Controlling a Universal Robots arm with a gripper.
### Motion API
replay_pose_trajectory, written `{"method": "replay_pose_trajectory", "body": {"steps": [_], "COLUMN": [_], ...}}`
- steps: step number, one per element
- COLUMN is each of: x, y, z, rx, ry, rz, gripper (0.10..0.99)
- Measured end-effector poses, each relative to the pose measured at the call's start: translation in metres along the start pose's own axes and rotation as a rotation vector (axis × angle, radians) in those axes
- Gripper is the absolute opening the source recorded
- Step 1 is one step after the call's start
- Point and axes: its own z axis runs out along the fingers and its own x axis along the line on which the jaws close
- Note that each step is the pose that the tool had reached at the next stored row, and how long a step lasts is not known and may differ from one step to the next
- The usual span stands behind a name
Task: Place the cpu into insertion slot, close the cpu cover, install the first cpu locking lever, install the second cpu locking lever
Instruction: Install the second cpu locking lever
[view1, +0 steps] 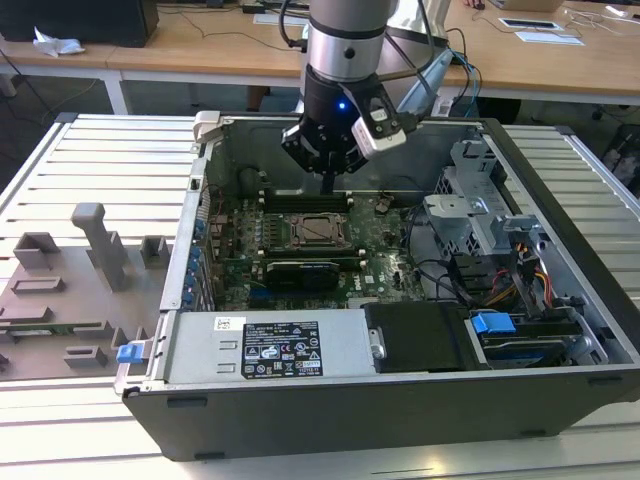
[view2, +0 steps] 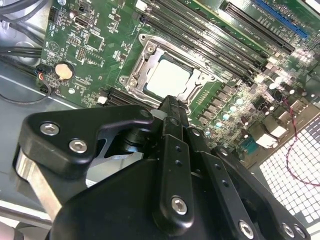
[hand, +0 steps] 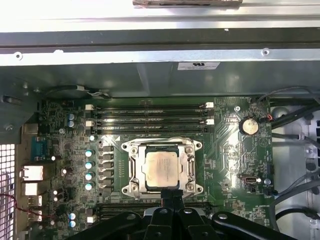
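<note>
Claw hangs from my arm over the open case, its two black fingers pressed together into one narrow tip with nothing between them. From the exterior view I see that tip above the far edge of the slot, just past the memory slots; whether it touches the board I cannot tell.

Looking through the first wrist view, the fingertips sit right at one edge of the slot — beside the frame, not over the chip. I see the cpu lying flat in the slot, its silver-grey top facing up. The cover is down around it, the chip showing through its central window. A thin wire lever runs along the frame's side toward the memory slots. A coin cell sits off to one side of the board.

In the second wrist view I get the same picture from behind the fingers: the tip close to the slot's edge, the cpu seated inside, pale under glare, with the cover framing it on the board.

Outside the case, in the exterior view, grey fixtures stand on the slatted table at the exterior view's left.
</note>
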Motion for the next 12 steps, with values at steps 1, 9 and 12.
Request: {"method": "replay_pose_trajectory", "body": {"steps": [1,9,12], "x": [0.0001,0.0019,0.0021], "y": [-0.0003,-0.0091,-0.0107], "z": [0.0001,0.0002,0.0003], "rx": [0.0,0.0,0.0], "ry": [0.0,0.0,0.0], "rz": [0.0,0.0,0.0], "gripper": [0.106,0.106,0.106]}}
